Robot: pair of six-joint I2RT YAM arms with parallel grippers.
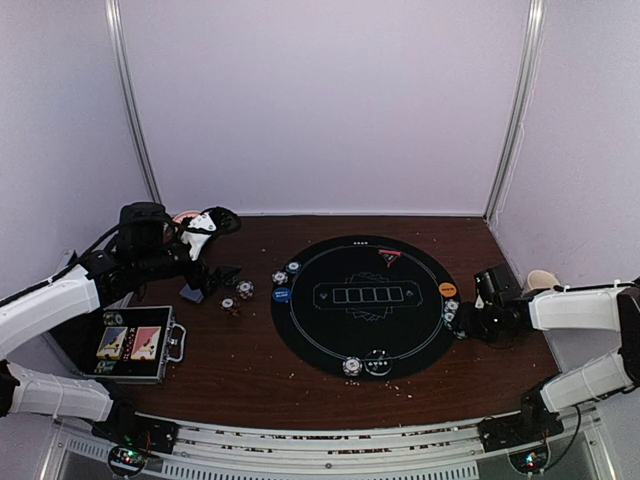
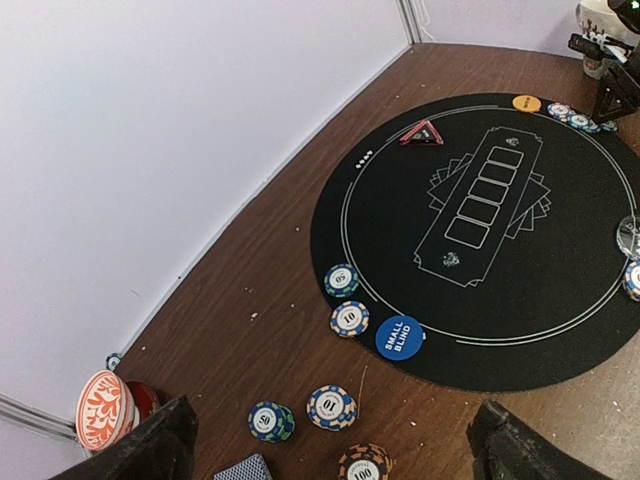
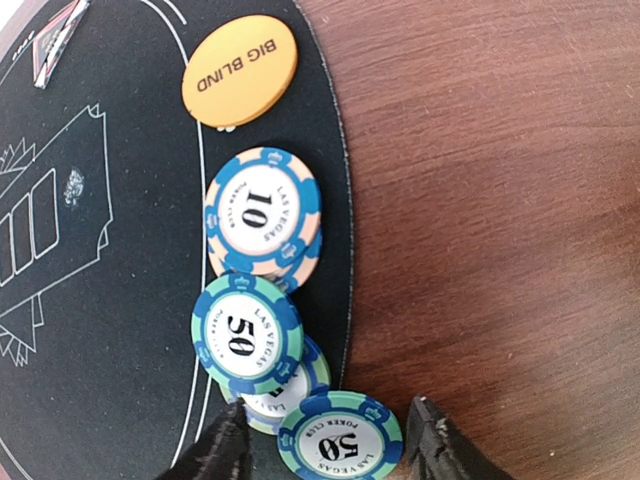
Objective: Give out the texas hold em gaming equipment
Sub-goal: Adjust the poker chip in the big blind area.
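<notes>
**Distribution partly complete.** All four sides of the round mat (image 1: 312,335) carry equipment.
- **Far side:** a red triangle marker (image 2: 421,132).
- **Right side:** an orange button (image 3: 240,70) with a row of chips, a 10 chip (image 3: 263,212) and a 50 chip (image 3: 247,335) among them.
- **Left side:** a blue button (image 2: 398,337) and two chips (image 2: 349,319) at the mat's edge.
- **Near side:** a chip stack (image 1: 352,366) beside a silvery button (image 1: 377,362).

The right gripper (image 3: 328,425) straddles a further 50 chip (image 3: 345,447) lying at the mat's rim. Its fingers stand just beside the chip, and whether they pinch it cannot be told.

The left gripper (image 2: 333,420) hangs spread wide, holding nothing. Below it, three loose chips (image 2: 271,421) and a playing card (image 2: 243,469) lie on the wooden table (image 1: 250,380), off the mat.

Judged as left to do: those loose chips and the cards, since the card boxes printed on the mat show no cards.
</notes>
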